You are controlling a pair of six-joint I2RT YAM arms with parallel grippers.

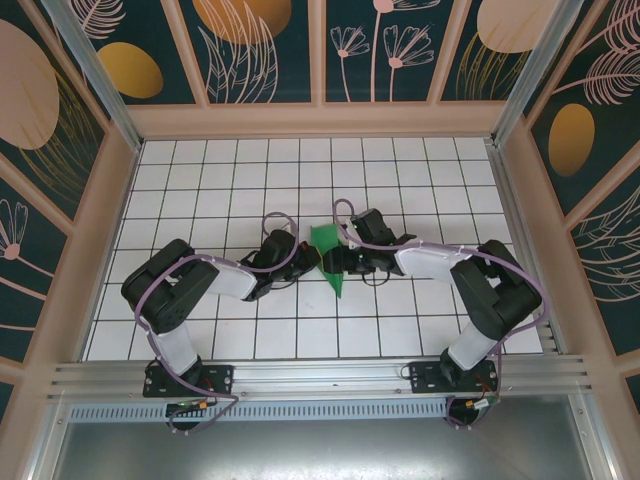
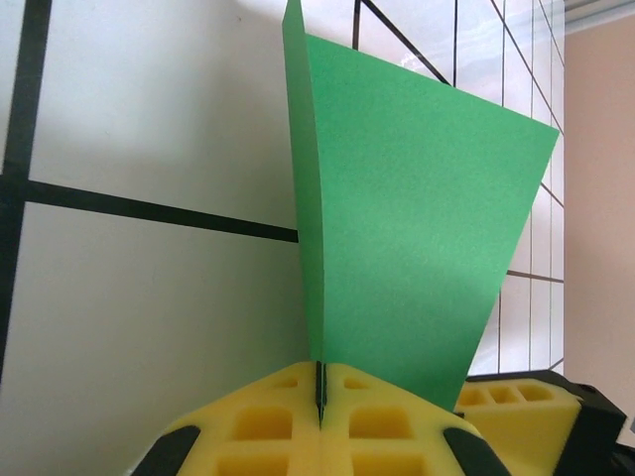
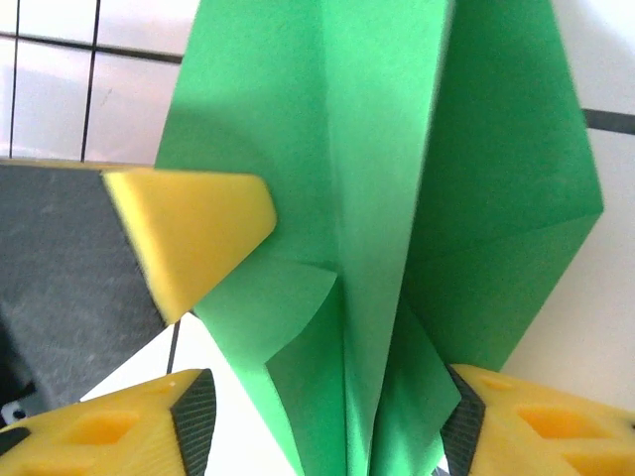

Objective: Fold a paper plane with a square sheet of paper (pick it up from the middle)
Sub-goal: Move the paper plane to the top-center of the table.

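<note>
The green sheet of paper [image 1: 327, 255] is creased into a narrow pointed shape with several flaps and stands on edge between the two grippers, mid-table. My left gripper [image 2: 320, 382] is shut on its lower edge, and the paper [image 2: 407, 228] rises upright from the yellow fingers. My right gripper [image 3: 327, 421] is open, with the folded layers of the paper [image 3: 377, 178] between its jaws. Its right pad [image 3: 458, 421] sits against a flap, while its left pad [image 3: 193, 421] stands apart from the paper. A yellow fingertip of the left gripper [image 3: 189, 228] presses the paper's side.
The white gridded table [image 1: 300, 170] is walled by patterned panels on three sides. Both arms reach inward and meet near the centre, left gripper [image 1: 300, 262] and right gripper [image 1: 338, 262] close together. A metal rail [image 1: 320, 375] runs along the near edge.
</note>
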